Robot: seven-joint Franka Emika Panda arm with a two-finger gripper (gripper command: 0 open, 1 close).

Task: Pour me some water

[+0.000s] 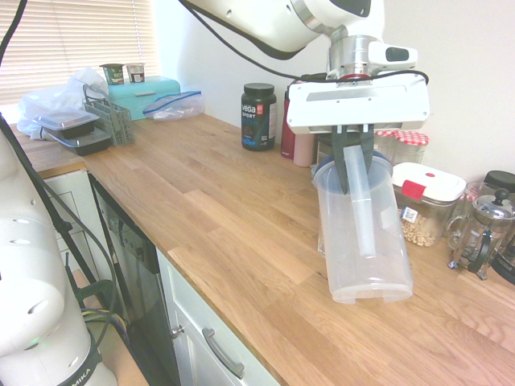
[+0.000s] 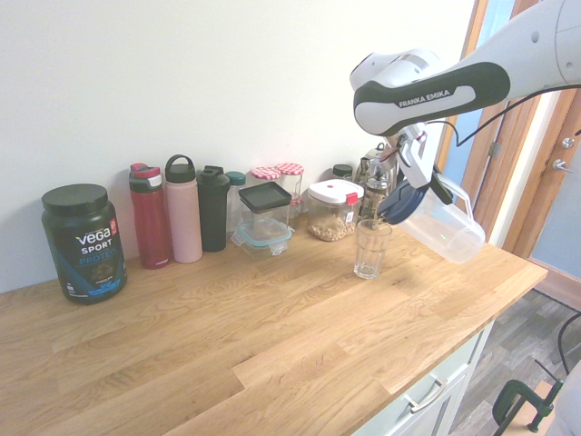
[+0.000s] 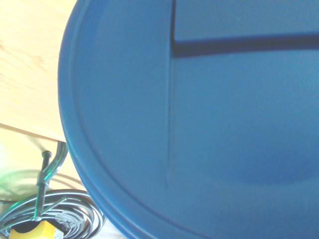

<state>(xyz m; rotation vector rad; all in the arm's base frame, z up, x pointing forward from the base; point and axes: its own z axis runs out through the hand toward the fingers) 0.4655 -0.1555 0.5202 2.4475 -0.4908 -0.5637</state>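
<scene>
gripper [image 1: 356,165] clamped on handle of clear jug [image 2: 439,222], jug tilted in air, blue lid [image 3: 199,124] end just above and beside empty glass [image 2: 371,248] standing on wooden counter [image 2: 272,345].

A home kitchen. A long wooden counter [image 1: 233,233] runs along a white wall, with white cupboard fronts and a built-in dishwasher [image 1: 133,281] below. Against the wall stand drink bottles [image 2: 182,218], a protein powder tub [image 2: 82,241], jars, food containers [image 2: 334,211], a French press [image 1: 483,233] and a teal bread bin [image 1: 145,95].
</scene>
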